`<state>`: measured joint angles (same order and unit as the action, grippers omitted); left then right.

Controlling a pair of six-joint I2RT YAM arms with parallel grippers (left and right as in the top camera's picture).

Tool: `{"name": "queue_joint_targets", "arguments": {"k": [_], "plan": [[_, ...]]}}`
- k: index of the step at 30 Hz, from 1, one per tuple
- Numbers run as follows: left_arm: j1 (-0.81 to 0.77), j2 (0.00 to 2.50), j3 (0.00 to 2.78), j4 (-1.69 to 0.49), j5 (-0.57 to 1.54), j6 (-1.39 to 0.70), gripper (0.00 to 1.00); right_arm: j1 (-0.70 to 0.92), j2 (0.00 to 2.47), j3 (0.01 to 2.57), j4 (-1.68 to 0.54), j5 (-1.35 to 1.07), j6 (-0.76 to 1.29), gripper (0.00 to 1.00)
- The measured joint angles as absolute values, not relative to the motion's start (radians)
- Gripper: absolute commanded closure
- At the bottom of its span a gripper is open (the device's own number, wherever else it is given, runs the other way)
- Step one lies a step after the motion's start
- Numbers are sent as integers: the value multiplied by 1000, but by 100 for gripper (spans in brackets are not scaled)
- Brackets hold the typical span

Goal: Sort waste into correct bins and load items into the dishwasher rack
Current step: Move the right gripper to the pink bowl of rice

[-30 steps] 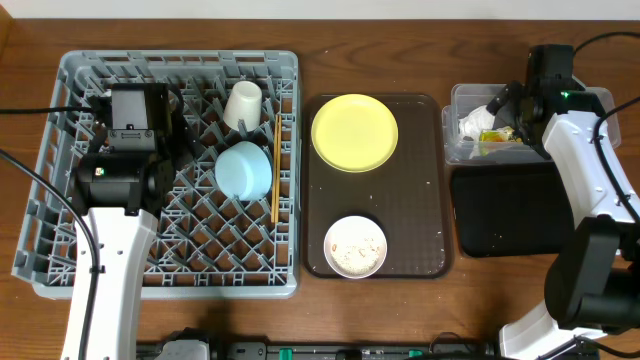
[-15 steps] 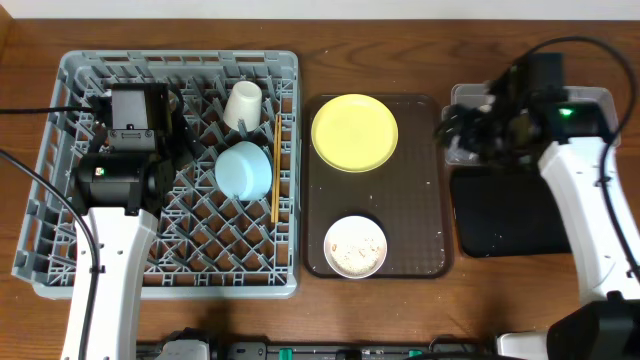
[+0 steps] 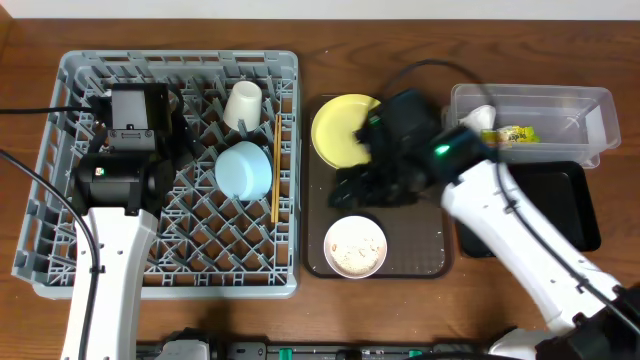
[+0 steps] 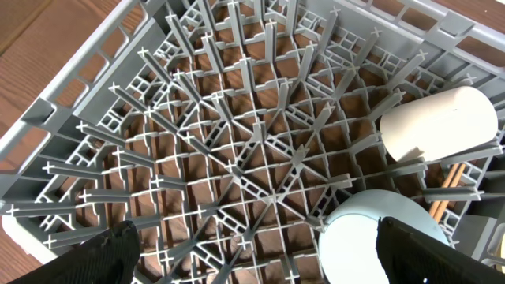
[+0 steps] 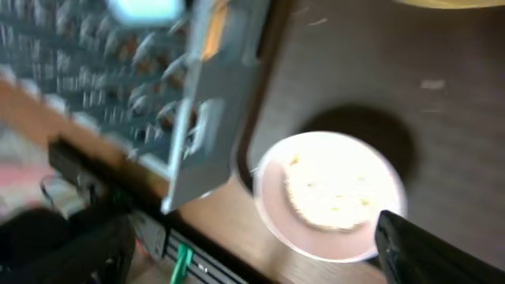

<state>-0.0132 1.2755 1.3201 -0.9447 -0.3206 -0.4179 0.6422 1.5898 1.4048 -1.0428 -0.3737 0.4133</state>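
The grey dishwasher rack (image 3: 60, 200) holds the cream cup (image 3: 242, 104), the light blue bowl (image 3: 243, 170) and the wooden chopsticks (image 3: 275, 170). My left gripper (image 3: 185, 130) hovers open over the rack's pegs (image 4: 260, 150), with the blue bowl (image 4: 371, 237) beside its right finger. My right gripper (image 3: 365, 190) is open above the brown tray, between the yellow plate (image 3: 340, 125) and the small white bowl (image 3: 355, 246) of beige crumbs. That bowl (image 5: 331, 197) lies blurred between the right fingers. The clear tub (image 3: 560, 110) holds the tissue (image 3: 478, 118) and the wrapper (image 3: 515, 134).
The brown serving tray (image 3: 420, 250) sits between the rack and the bins. The glossy black tray (image 3: 560, 210) lies in front of the clear tub at the right. My right arm crosses over part of the black tray and the plate's right side.
My right arm has swung left from the clear tub to above the brown tray, near the white bowl. The left arm has not moved.
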Motion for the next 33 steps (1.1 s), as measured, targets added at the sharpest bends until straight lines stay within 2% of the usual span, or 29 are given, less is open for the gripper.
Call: {"name": "queue_joint_targets", "arguments": {"k": [2, 10, 19, 20, 21, 23, 26, 27, 33], "plan": [[-13, 1276, 1320, -945, -321, -418, 3, 719, 1604, 1405, -1018, -360, 413, 1], [-13, 1275, 1320, -945, -321, -418, 3, 1000, 1658, 1405, -955, -200, 419, 1], [-13, 1276, 1320, -945, -321, -418, 4, 1073, 1673, 1405, -953, -70, 476, 1], [-13, 1275, 1320, -945, -321, -418, 3, 1073, 1673, 1405, -956, -65, 480, 5], [-13, 1275, 1320, -945, -321, -418, 4, 1073, 1673, 1405, -961, -62, 481, 20], [-13, 1275, 1320, -945, -321, -418, 4, 1073, 1673, 1405, -982, -54, 485, 42], [-13, 1275, 1320, -945, -321, -418, 4, 1079, 1674, 1405, -1013, -47, 492, 69], [-13, 1275, 1320, -945, -321, -418, 4, 1084, 1674, 1405, -1021, -46, 493, 76], [-13, 1275, 1320, -945, -321, -418, 4, 1091, 1675, 1398, -1035, -39, 493, 99]]}}
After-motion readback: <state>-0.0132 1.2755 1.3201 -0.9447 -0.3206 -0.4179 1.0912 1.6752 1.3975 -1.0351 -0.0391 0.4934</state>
